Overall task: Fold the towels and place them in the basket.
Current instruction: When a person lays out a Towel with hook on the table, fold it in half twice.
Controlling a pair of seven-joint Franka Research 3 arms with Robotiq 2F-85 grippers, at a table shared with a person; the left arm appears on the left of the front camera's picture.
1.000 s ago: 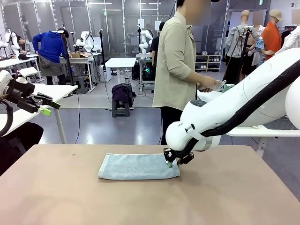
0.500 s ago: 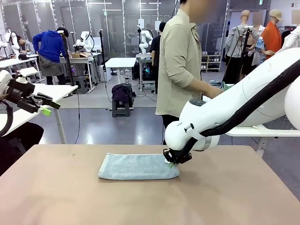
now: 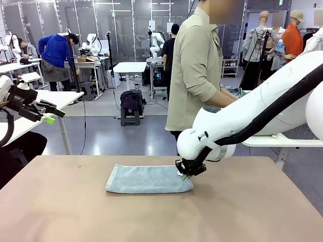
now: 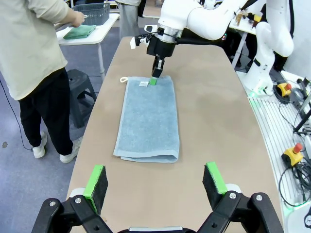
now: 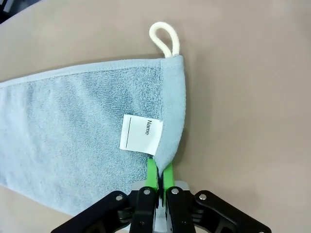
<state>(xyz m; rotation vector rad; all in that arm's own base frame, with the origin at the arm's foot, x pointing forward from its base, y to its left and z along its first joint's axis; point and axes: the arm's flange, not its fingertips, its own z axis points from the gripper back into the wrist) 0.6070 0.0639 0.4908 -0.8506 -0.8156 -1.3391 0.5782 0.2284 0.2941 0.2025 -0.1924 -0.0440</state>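
Observation:
One pale blue-grey towel (image 3: 146, 179) lies folded into a long strip on the brown table, also seen lengthwise in the left wrist view (image 4: 148, 119). My right gripper (image 3: 184, 174) is at its right short end, shut on the towel's edge (image 5: 158, 177), just beside the white name label (image 5: 141, 133) and below the loop (image 5: 165, 39). From the left wrist it shows at the towel's far end (image 4: 156, 75). My left gripper (image 3: 53, 115) hangs raised at the far left, open, with nothing between its green pads (image 4: 155, 179). The dark basket (image 4: 92, 12) stands on a side table.
A person in a beige shirt (image 3: 194, 70) stands at the far side, hands at the side table (image 4: 85, 36) with a green cloth (image 4: 79, 31). Bare tabletop (image 3: 227, 212) surrounds the towel on all sides.
My right gripper stayed in place and closed on the towel's edge. The person leaned further toward the side table. The left arm has not moved.

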